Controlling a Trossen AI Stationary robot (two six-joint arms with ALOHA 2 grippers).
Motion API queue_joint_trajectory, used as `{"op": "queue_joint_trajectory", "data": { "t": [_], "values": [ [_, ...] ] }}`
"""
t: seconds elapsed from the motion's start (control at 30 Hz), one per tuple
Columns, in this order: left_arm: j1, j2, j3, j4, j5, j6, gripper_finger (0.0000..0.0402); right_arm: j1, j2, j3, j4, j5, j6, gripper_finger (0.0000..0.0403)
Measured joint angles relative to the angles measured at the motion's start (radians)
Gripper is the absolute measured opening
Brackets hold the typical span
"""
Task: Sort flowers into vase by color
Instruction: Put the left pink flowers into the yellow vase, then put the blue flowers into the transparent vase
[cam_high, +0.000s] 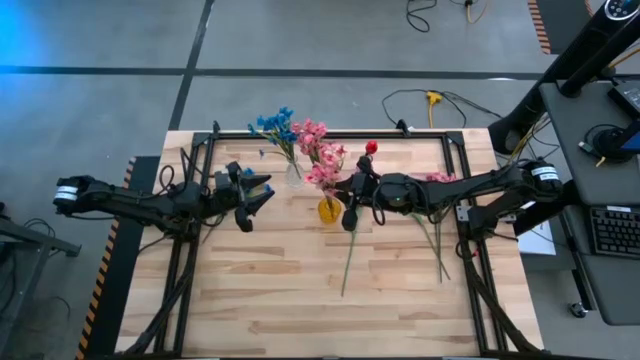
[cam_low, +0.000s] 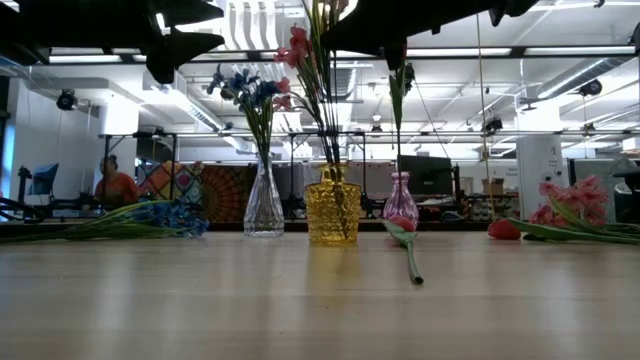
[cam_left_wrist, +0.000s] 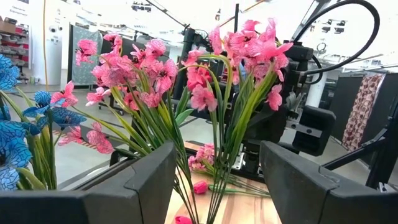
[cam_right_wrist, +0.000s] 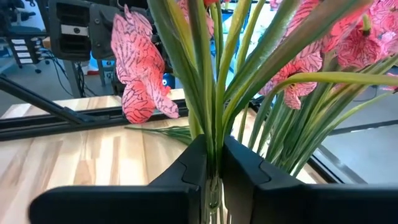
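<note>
Three vases stand in a row at the table's far middle. A clear vase (cam_low: 264, 205) holds blue flowers (cam_high: 275, 124), a yellow vase (cam_low: 332, 212) holds pink flowers (cam_high: 318, 150), and the third is a small pink vase (cam_low: 400, 200). My right gripper (cam_right_wrist: 213, 163) reaches in from the right beside the yellow vase and is shut on a pink flower (cam_high: 371, 147). My left gripper (cam_left_wrist: 217, 186) hangs open left of the vases (cam_high: 262, 190), facing the pink flowers and holding nothing. My right gripper pinches the flower's thin green stem (cam_right_wrist: 213, 146) between its two fingers. The fingers lie level, coming from the table's right, across the upright stem. The stem's lower part (cam_low: 397, 105) hangs below the gripper, into the yellow vase.
A loose stem (cam_high: 346, 262) lies on the boards in front of the vases. Pink flowers (cam_low: 575, 205) and a red bud (cam_low: 503, 230) lie at the right, blue flowers (cam_low: 160, 215) at the left. A black frame (cam_high: 330, 135) borders the table. A person (cam_low: 115, 185) sits far behind.
</note>
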Motion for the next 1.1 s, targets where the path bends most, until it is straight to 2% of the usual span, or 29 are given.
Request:
{"op": "queue_joint_trajectory", "data": {
  "t": [0.63,0.83,1.1],
  "values": [
    [0.000,0.000,0.000,0.000,0.000,0.000,0.0215,0.000,-0.003,0.008,-0.060,0.016,0.037,0.0186],
    [0.000,0.000,0.000,0.000,0.000,0.000,0.0215,0.004,-0.016,0.031,-0.137,0.016,0.046,0.0209],
    [-0.004,0.000,0.000,-0.009,0.000,-0.008,0.0215,0.023,-0.061,0.068,-0.299,0.016,0.082,0.0212]
  ]
}}
